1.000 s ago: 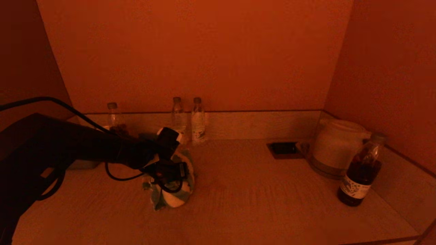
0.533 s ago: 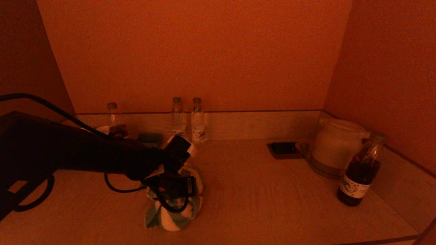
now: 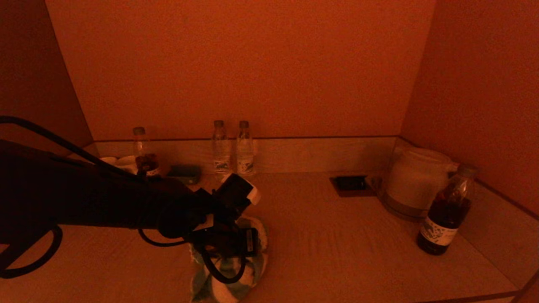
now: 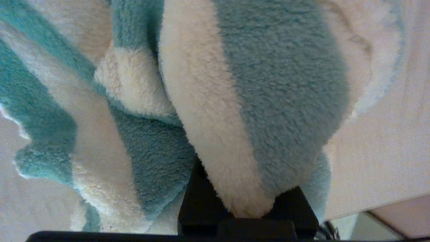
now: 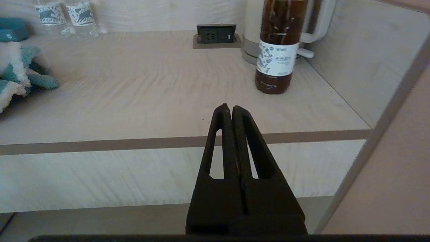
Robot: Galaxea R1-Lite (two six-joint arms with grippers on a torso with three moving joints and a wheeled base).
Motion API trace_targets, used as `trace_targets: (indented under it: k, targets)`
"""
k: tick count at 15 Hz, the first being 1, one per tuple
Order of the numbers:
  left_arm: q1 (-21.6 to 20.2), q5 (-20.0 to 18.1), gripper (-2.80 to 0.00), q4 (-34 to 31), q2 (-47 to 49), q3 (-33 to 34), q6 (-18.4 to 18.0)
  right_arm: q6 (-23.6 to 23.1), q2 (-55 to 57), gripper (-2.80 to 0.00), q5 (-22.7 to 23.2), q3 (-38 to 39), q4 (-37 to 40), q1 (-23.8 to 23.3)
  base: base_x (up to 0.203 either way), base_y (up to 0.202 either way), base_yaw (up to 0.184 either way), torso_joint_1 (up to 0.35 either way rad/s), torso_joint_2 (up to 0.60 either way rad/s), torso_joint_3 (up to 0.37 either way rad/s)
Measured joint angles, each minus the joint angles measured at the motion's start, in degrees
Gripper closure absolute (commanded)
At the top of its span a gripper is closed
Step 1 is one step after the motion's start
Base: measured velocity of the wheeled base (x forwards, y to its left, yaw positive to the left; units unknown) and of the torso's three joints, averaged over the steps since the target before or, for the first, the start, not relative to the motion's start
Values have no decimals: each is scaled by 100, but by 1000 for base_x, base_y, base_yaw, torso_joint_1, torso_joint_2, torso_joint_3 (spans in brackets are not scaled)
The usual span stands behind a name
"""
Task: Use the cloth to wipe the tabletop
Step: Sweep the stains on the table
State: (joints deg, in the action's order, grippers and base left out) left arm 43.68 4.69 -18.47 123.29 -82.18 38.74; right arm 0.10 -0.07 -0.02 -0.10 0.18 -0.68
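Because the left gripper (image 3: 229, 269) clamps the fluffy teal-and-white striped cloth (image 4: 215, 101) bunched against the pale wood-grain tabletop (image 3: 345, 248), it can wipe, while the right gripper (image 5: 231, 111) sits closed and empty off the front edge.

Little can be read. The dark bottle (image 5: 277, 47), standing at about one o'clock from the middle of the tabletop (image 5: 141, 87) in the right wrist view, carries a white label (image 5: 276, 62) with a small round emblem at its top and a short line of Chinese characters under it, too small to make out. The two water bottles (image 5: 63, 15) at eleven o'clock wear white bands with blue-green printed figures, no letters legible. In the head view the dark bottle's label (image 3: 438, 232) shows only dark specks, and the water bottles' labels there are unreadable
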Motion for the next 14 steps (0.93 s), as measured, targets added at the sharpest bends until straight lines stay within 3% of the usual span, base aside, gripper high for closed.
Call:
trace_targets:
  k: [3, 14]
  targets:
    - [11, -436, 0, 4, 171, -407, -14, -2, 0, 0, 2, 0, 0, -2, 0, 0, 0, 0, 0, 0]
    - [384, -1054, 0, -50, 1541, -2772, -634, 0, 0, 0, 2, 0, -2, -2, 0, 0, 0, 0, 0, 0]
